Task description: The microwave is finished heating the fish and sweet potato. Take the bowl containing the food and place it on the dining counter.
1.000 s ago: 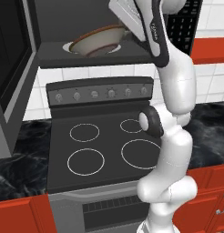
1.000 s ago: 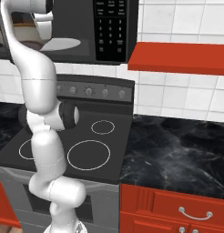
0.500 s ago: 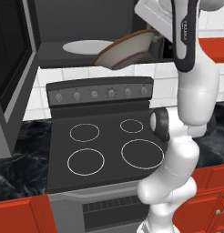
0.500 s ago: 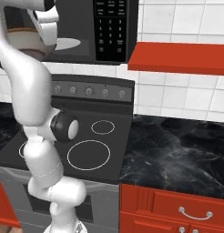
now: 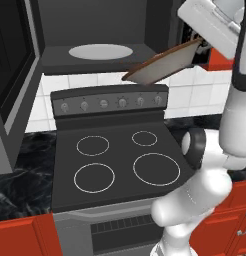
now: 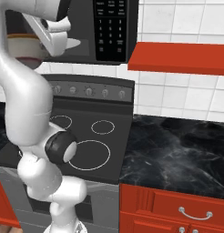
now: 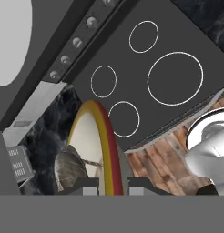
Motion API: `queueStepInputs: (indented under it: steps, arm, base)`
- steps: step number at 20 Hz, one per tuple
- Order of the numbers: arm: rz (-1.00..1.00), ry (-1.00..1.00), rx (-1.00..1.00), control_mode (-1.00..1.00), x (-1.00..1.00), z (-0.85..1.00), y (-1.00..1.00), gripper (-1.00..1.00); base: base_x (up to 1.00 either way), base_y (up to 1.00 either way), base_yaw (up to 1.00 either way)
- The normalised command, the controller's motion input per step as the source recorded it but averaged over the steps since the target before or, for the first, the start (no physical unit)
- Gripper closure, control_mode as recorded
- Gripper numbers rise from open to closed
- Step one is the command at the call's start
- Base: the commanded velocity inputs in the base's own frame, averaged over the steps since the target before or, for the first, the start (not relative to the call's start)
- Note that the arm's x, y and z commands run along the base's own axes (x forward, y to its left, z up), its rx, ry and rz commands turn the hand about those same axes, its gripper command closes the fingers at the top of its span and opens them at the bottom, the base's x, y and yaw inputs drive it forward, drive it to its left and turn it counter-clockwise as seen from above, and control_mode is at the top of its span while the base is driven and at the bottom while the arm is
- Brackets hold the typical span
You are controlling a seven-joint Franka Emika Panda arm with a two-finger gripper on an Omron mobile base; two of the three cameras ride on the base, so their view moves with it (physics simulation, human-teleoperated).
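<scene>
My tool [image 7: 114, 184] is clenched on the rim of the bowl [image 5: 165, 64], one fingertip [image 7: 89, 185] on the cream inside and the other on the outer side, with the yellow and red rim band rising between them in the hand view. In the left base view the bowl hangs in the air in front of the open microwave [image 5: 102, 52], just outside the right end of its cavity and above the back right corner of the stove [image 5: 120, 165], over the knob panel. It is tilted steeply, its brown underside turned down toward the stove and its higher edge toward my tool at the upper right. The white turntable [image 5: 100, 51] lies flat on the cavity floor, to the left of the bowl and apart from it. In the right base view the bowl [image 6: 22, 49] shows as a cream and brown curve at the left edge, beside my hand, left of the microwave's black keypad. Inside the bowl, in the hand view, the fish [image 7: 70, 168] sits as a grey-brown lump against the lower wall, close to my left fingertip. The black marble worktop [image 6: 177, 152] runs to the right of the stove, well apart from the bowl.
</scene>
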Motion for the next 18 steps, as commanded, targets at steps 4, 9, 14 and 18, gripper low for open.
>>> queueStepInputs:
  steps: [4,9,14,18]
  arm:
    - [-0.02,-0.64,0.35,-1.00,-0.92,-0.25,-0.01,1.00]
    - [-0.01,-0.01,0.01,-1.00,-0.03,0.00,-0.01,1.00]
    - [0.00,0.00,0.01,-1.00,0.00,-0.03,0.00,1.00]
    - [0.00,0.00,0.03,-1.00,0.00,-0.09,0.00,1.00]
  base:
    - [0.00,0.00,0.00]
    - [0.00,0.00,0.00]
    - [0.00,0.00,0.00]
    - [0.00,0.00,0.00]
